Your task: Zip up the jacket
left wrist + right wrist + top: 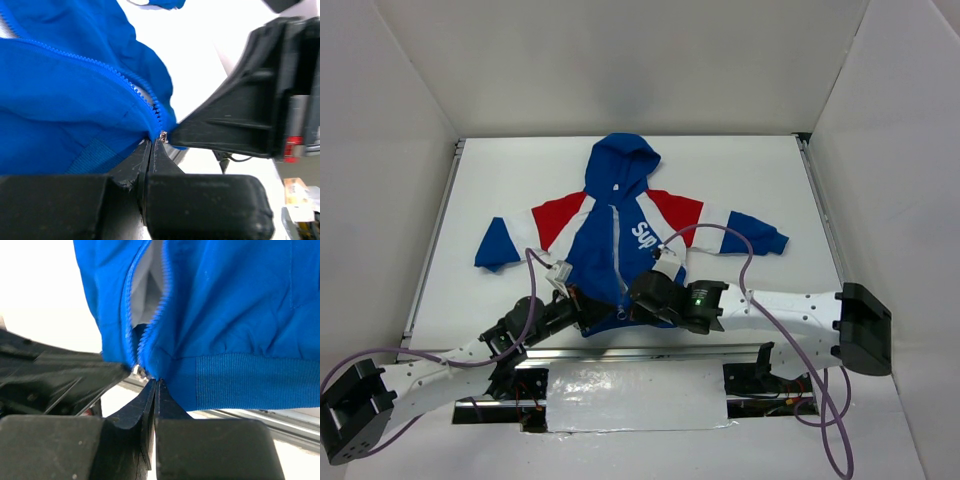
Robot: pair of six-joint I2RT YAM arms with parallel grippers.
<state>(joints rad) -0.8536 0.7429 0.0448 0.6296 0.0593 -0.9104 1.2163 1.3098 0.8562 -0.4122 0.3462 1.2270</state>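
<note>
The small blue hooded jacket [620,235] with red shoulders and white lettering lies flat, hood away from me. Its front zipper [617,250] is open in the lower part, with the teeth apart in the right wrist view [150,325]. My left gripper [588,313] is shut on the jacket's bottom hem at the zipper's left side [152,142]. My right gripper [638,305] is shut on the hem at the zipper's right side [156,381]. The metal slider [163,135] sits right at the fingertips and also shows in the right wrist view [136,371]. Both grippers nearly touch.
A white table surface [740,180] lies inside white walls. A metal rail [650,352] and a foil-covered plate [635,395] run along the near edge. Purple cables [745,265] loop over both arms.
</note>
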